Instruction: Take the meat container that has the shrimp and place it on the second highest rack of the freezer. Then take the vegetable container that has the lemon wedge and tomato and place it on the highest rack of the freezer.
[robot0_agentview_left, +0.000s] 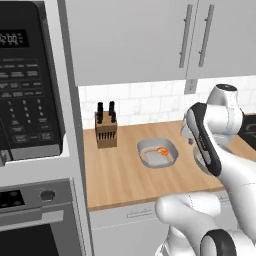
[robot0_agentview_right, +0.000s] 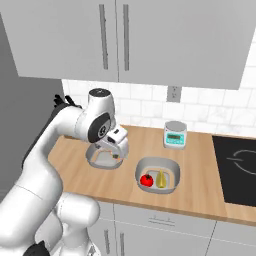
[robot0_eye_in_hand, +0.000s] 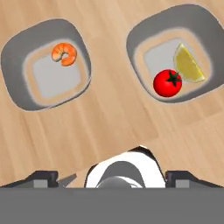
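- Nearest the hand camera, the gripper (robot0_eye_in_hand: 111, 178) hangs above the counter (robot0_agentview_left: 115, 175) with its jaws spread wide and nothing between them (the two dark tips sit far apart at the bottom of that view).
- Wooden counter, the biggest thing in play, carries both trays, a knife block (robot0_agentview_left: 105, 130) at the back and a small kitchen scale (robot0_agentview_right: 175, 135) by the wall.
- Meat container (robot0_agentview_left: 157, 153), a shallow grey tray, sits flat mid-counter; in the right base view the hand hovers in front of it, partly hiding it (robot0_agentview_right: 102, 159).
- Vegetable container (robot0_agentview_right: 157, 175) rests just beside it, nearer the cooktop (robot0_agentview_right: 235, 167), apart from the first tray and untouched.
- Tomato (robot0_eye_in_hand: 167, 83) and lemon wedge (robot0_eye_in_hand: 189, 64) lie touching in that tray.
- Shrimp (robot0_eye_in_hand: 64, 53), smallest of the lot, is curled at one corner of the meat container (robot0_eye_in_hand: 46, 70).
- Progress, as I judge it: nothing is delivered yet. Both trays are on the counter, neither is gripped, and the first pickup (the shrimp tray) looks like the step in hand. Both carries to the racks remain.
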